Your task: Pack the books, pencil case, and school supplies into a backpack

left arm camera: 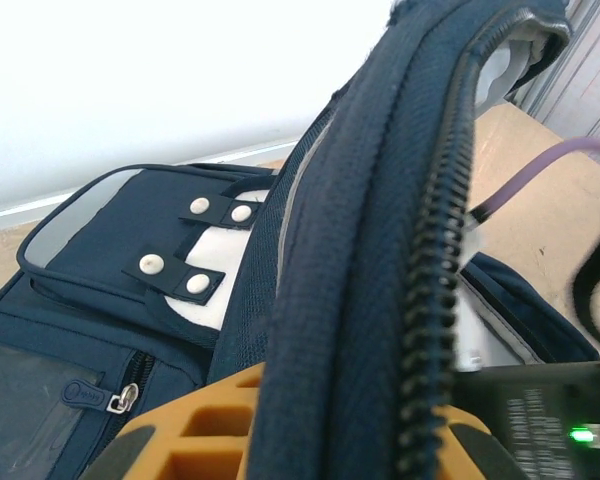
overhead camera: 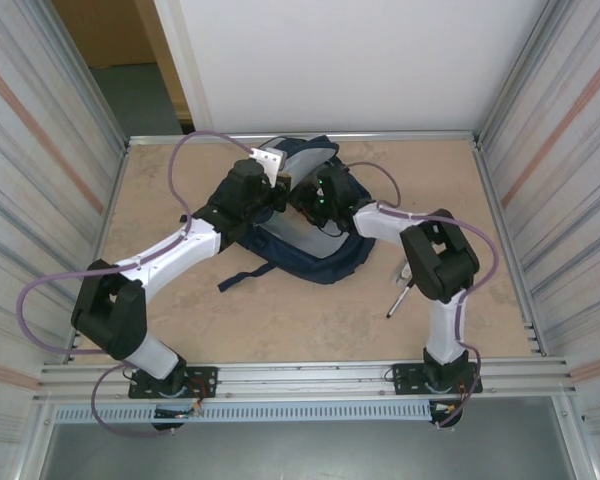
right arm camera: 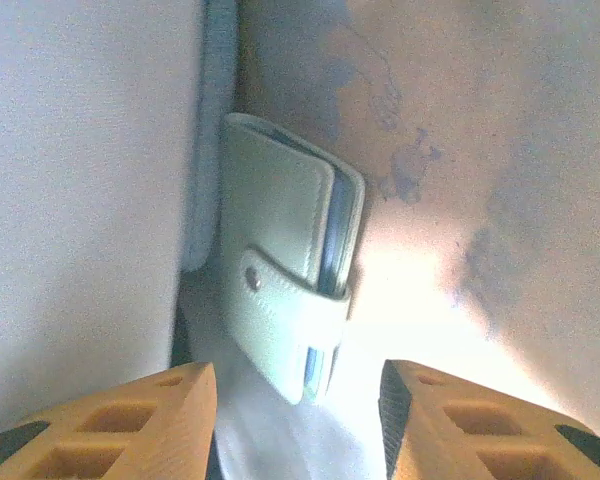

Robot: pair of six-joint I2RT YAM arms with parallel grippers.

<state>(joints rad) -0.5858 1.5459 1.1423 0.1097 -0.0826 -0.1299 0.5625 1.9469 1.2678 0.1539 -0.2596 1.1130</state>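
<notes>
Backpack (overhead camera: 320, 265) on tan table (overhead camera: 280, 325), seemingly metal walls (overhead camera: 40, 150)

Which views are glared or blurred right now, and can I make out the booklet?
Right wrist: glare blooms white beside and below the booklet, colours washed out, but its snap strap is readable. Left wrist: the zip edge of the backpack, close up, is soft, the snap tabs behind sharper. Top external: even light, sharp.

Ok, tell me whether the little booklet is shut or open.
Shut: the booklet has its snap strap fastened across its covers.
</notes>
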